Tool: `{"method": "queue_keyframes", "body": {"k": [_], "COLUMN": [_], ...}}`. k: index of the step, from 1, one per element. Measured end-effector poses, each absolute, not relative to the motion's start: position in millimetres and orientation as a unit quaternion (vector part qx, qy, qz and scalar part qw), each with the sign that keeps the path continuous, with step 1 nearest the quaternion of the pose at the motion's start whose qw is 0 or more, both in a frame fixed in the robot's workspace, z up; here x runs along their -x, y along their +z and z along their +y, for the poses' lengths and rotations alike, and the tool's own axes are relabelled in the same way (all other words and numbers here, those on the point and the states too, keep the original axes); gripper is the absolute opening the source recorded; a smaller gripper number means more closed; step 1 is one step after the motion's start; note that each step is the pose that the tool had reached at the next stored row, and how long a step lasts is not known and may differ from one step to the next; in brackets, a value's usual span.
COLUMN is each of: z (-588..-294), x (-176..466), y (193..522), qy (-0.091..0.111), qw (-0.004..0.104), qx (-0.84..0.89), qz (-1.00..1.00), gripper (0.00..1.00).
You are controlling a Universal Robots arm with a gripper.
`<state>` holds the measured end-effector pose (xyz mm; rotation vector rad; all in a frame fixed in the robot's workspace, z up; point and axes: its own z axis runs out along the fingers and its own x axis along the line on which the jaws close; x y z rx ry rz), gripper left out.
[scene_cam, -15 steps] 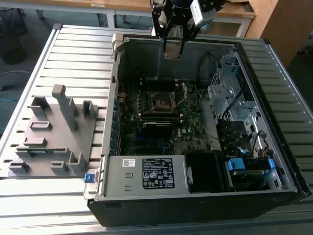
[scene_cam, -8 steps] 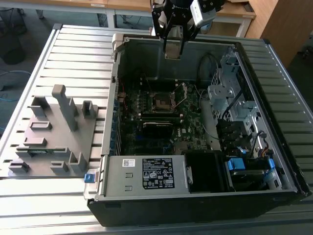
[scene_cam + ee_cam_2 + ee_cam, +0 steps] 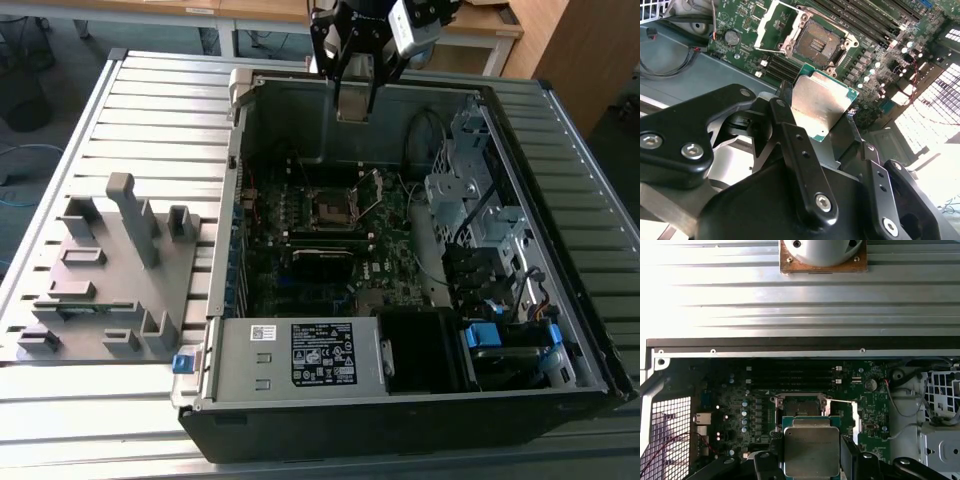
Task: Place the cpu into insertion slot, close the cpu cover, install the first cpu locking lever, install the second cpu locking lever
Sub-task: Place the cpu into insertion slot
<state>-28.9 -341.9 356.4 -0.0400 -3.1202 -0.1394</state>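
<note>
- Second wrist view: the end effector [image 3: 820, 120] is seen pinching the cpu [image 3: 826, 102] by two opposite edges between its black fingers [image 3: 790, 125], with the dull metal top of the chip left exposed.
- In the first wrist view the same grip is shown: the cpu [image 3: 811, 450] is clamped flat in the end effector [image 3: 811, 460], held clear of the board and just beside the insertion slot [image 3: 801, 411].
- In the exterior view the end effector [image 3: 352, 100] is held high over the open computer case [image 3: 232, 100], near its far wall.
- The insertion slot [image 3: 817, 45] is uncovered and unfilled, its contact field being visible.
- The cpu cover [image 3: 772, 25] is swung open on its hinge and stands raised at one side of the slot.
- Long black memory slots [image 3: 790, 377] are set near the socket, and a coin cell [image 3: 731, 36] lies near the raised cover.
- Black cables [image 3: 670, 55] are routed along the case edge, well apart from the socket.
- A printed label [image 3: 322, 355] is fixed to the grey power supply; its text is not legible.
- A grey fixture block [image 3: 110, 270] is placed on the slatted metal table [image 3: 150, 110], at the exterior view's left of the case.
</note>
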Motion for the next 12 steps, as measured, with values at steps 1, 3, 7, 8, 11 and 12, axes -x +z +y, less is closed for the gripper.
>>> {"method": "queue_keyframes", "body": {"k": [1, 3, 7, 8, 11, 12], "z": [-341.9, -341.8, -341.8, -341.8, -341.8, -341.8], "x": [28.9, 28.9, 28.9, 28.9, 28.9, 28.9], "y": [355.3, 353.9, 349.1, 346.6, 346.5, 346.4], "qy": [-0.044, -0.044, -0.042, -0.042, -0.042, -0.042], "qw": [0.009, 0.009, 0.009, 0.009, 0.009, 0.009], "qx": [0.013, 0.013, 0.013, 0.013, 0.013, 0.013], "qz": [-0.999, -0.999, -0.999, -0.999, -0.999, -0.999], "gripper": [0.54, 0.54, 0.54, 0.54, 0.54, 0.54]}}
